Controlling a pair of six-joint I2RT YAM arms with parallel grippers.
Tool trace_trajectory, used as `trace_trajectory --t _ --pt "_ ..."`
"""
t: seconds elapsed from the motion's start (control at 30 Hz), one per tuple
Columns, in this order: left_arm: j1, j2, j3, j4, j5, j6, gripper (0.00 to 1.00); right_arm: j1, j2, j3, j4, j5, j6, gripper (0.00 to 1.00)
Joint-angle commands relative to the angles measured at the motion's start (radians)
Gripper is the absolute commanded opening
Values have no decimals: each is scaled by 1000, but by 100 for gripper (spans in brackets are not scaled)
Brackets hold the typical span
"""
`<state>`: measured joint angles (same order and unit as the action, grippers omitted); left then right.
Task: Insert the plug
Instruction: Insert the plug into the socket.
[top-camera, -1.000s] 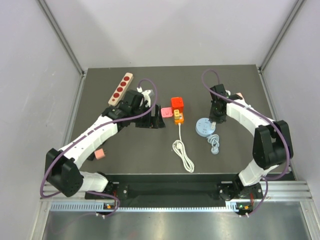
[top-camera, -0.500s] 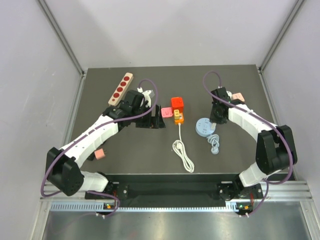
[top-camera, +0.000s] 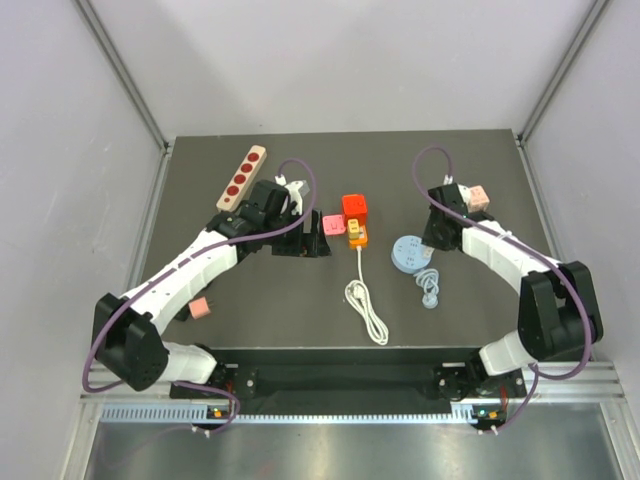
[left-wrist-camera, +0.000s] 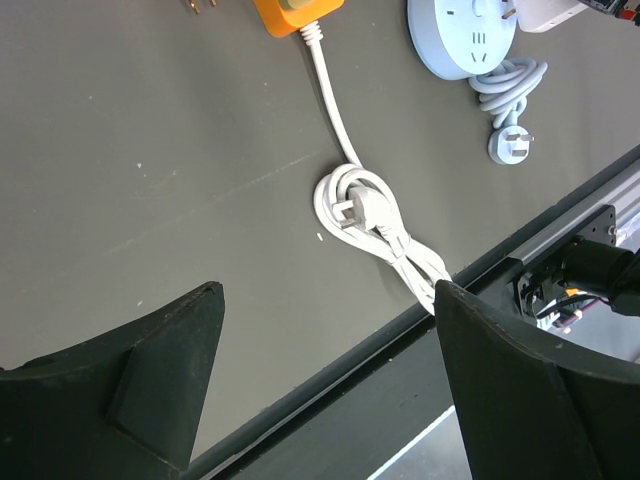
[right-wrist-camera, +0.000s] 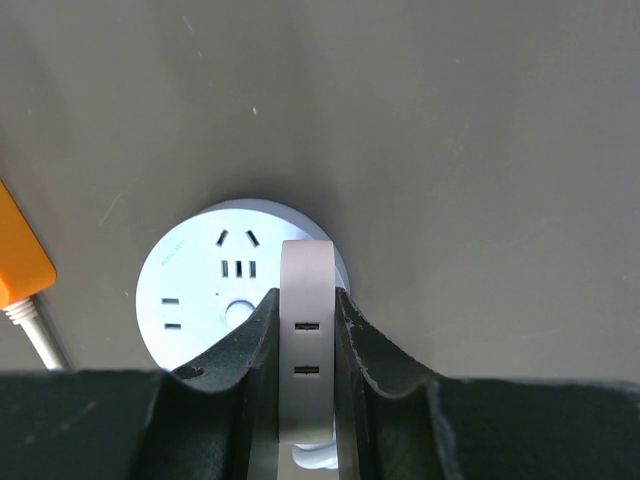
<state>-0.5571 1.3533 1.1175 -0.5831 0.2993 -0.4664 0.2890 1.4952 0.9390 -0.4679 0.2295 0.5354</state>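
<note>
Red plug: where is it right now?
The red plug sits centrally in the top view, at the far end of the orange power strip, just right of a pink block.

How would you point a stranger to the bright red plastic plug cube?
On the dark grey tabletop, find the coiled white cord near the middle. It leads to an orange power strip, with the bright red plastic cube plug at its far end. The block beside it is pink, not red.

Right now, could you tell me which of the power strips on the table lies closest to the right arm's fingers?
The round pale-blue socket unit, just beyond those fingers; the orange strip sits mid-table, the wooden strip far left.
</note>
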Motion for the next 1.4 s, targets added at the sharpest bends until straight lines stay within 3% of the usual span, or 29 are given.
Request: trace_trajectory --t 0.0,0.3,1.07,1.37 --pt "2 10 10 45 24 0 90 -22 53 -137 -173 31 -14 0" --pt "0 15 5 54 54 -11 90 10 -44 -210 -143 33 11 0" --pt "0 4 -1 54 41 -9 90 167 82 -215 -127 67 101 0" --pt "2 10 -5 69 75 -21 88 176 -3 -275 -146 94 178 0"
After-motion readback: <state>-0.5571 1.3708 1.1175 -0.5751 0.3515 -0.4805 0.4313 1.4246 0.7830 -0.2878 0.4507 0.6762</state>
